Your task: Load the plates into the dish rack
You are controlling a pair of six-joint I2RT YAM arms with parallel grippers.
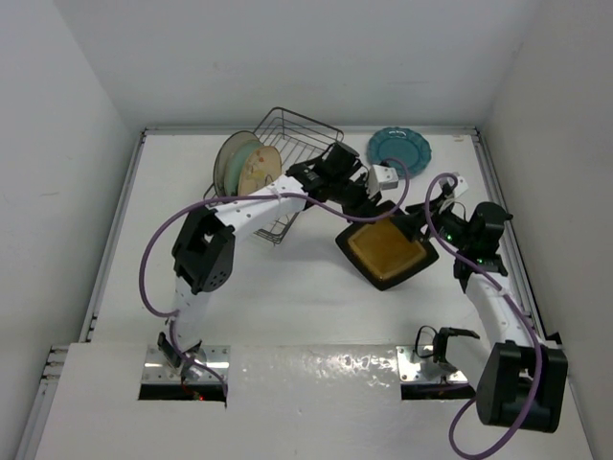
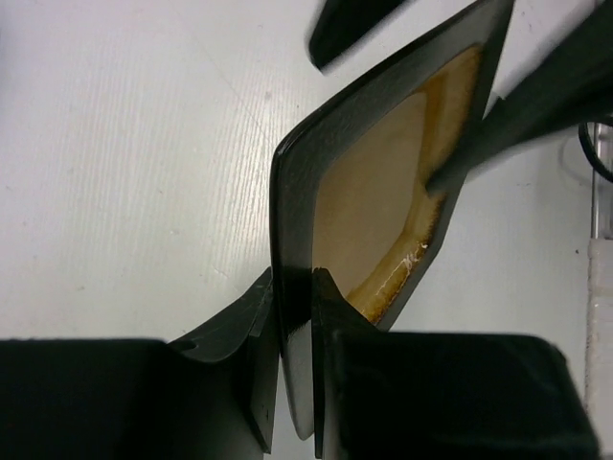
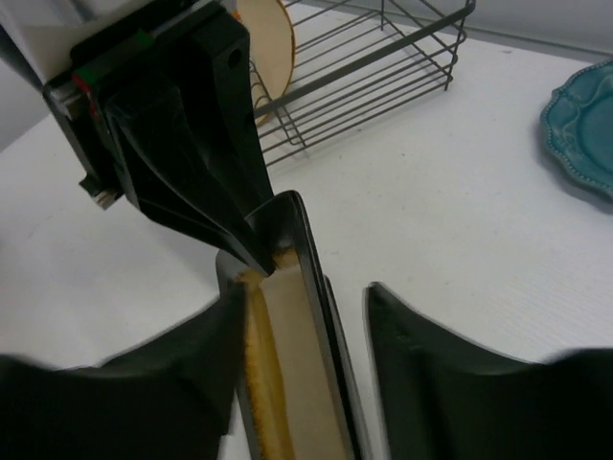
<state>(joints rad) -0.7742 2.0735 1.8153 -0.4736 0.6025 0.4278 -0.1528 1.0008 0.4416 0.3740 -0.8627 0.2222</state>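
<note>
Left claw (image 2: 292,287): clenched on dark rim of amber plate (image 2: 374,192), one finger on each face, bite shallow and near a corner.
Right claw (image 3: 305,295): released; jaws astride far rim, one finger close against it, other standing off with a clear gap.
Plate: off table (image 1: 306,307), tilted, hanging between both claws, near right side of rack (image 1: 305,129); load probably on left pinch alone.
Rack: round plates (image 1: 244,165) on edge at left end; only wire showing along the rest.
Teal plate (image 1: 399,147): flat on table behind claws, right of rack, not loaded.
Risk, slip: shallow pinch on glazed rim with long overhang; likely to pivot or slide out on a fast swing.
Risk, snag: right fingers either side of rim; sideways pull by left before right backs off could lever plate loose.
Risk, rack: square corner may catch top wire or knock standing plates if lowered askew.
Risk, teal: low sweep toward back could clip it.
Care: right claw straight back first, then slow carry, plate upright over an open slot.
</note>
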